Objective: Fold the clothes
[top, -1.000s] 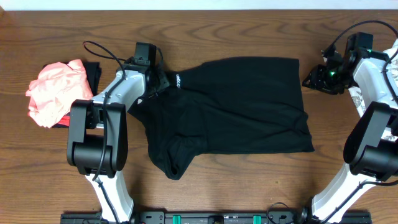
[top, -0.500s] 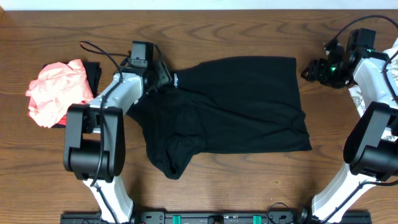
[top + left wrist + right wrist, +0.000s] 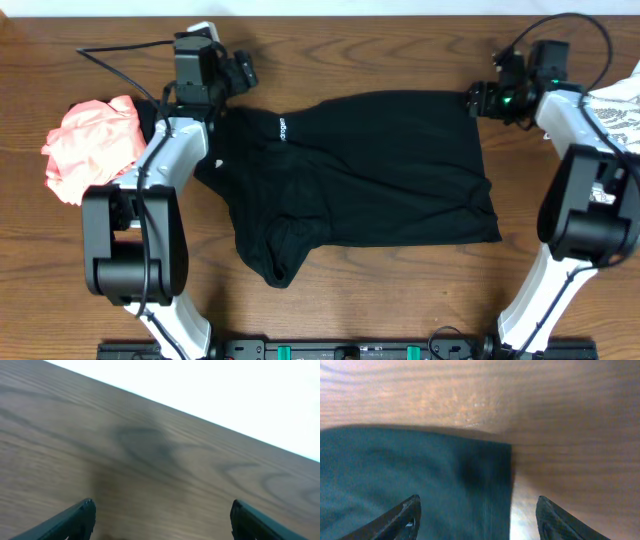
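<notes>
The clothes' large black garment (image 3: 360,170) lies spread across the middle of the table, with a small white logo (image 3: 283,129) near its far left part and a bunched fold at its near left. My left gripper (image 3: 240,72) hangs open over bare wood just beyond the garment's far left corner; in the left wrist view (image 3: 162,510) only table shows between the fingers (image 3: 75,520). My right gripper (image 3: 478,98) is open at the far right corner. In the right wrist view (image 3: 477,510) that corner of the black garment (image 3: 420,470) lies between its spread jaws.
A crumpled coral-pink garment (image 3: 85,145) lies at the left on something dark (image 3: 150,122). A white patterned garment (image 3: 618,100) sits at the right edge, partly behind the right arm. The table's far edge (image 3: 350,12) runs close behind both grippers.
The left gripper has let go of the black garment's far left part, opened, and moved back and left. The right gripper has opened and moved left to the garment's far right corner.
</notes>
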`<state>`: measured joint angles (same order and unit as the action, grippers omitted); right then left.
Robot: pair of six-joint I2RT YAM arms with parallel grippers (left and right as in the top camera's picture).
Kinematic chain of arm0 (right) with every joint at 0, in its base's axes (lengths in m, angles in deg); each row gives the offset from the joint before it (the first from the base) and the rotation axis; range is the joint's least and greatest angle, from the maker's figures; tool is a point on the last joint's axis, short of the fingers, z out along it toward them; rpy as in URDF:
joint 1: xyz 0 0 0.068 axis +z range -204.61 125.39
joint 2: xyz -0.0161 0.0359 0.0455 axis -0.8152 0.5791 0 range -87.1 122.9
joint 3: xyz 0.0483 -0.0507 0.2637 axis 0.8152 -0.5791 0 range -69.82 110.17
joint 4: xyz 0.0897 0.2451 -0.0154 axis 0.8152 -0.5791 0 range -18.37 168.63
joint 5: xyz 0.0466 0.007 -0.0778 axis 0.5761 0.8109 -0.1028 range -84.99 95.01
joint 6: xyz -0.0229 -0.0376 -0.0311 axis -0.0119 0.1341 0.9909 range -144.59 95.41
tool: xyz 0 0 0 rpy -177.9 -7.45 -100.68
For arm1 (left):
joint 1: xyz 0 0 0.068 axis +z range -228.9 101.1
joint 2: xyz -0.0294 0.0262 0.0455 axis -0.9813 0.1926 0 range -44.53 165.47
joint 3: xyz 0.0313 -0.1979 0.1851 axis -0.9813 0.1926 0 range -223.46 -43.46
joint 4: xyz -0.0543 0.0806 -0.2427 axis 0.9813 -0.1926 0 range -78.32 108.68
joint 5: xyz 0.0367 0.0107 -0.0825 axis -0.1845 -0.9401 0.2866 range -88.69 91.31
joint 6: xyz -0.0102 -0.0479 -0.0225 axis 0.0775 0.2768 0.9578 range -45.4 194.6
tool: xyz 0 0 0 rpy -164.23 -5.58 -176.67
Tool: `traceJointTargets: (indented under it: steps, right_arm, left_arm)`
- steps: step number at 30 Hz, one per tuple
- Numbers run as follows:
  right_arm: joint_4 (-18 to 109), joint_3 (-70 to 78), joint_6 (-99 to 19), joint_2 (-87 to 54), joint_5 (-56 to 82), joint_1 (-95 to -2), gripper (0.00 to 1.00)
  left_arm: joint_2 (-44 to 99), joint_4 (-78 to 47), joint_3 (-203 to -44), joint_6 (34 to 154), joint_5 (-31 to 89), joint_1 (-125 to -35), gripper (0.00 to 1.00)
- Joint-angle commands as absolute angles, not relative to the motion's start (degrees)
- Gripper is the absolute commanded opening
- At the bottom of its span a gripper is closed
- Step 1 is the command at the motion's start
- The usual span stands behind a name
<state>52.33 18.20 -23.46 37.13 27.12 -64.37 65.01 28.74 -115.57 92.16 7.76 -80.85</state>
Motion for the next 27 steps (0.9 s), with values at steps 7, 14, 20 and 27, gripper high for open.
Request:
traceJointTargets:
  steps: [7,14,20,27]
  right_arm:
    - [57.2,18.7,-26.9,40.5,27.8,-64.2,0.73]
    - [57.2,18.7,-27.8,40.5,28.0,-63.6,0.74]
    - [56.8,18.7,-27.8,40.5,28.0,-62.5,0.74]
    - [55.5,18.7,-27.7,40.5,27.9,-62.5,0.74]
  left_arm:
    - [73.3,35.6,-115.7,90.7,9.9,-79.5,0.86]
    - [77.7,35.9,-115.8,90.8,13.7,-79.5,0.86]
    - [78.8,30.2,-115.8,90.7,19.9,-79.6,0.83]
    - [78.8,16.0,-115.8,90.7,20.4,-79.6,0.79]
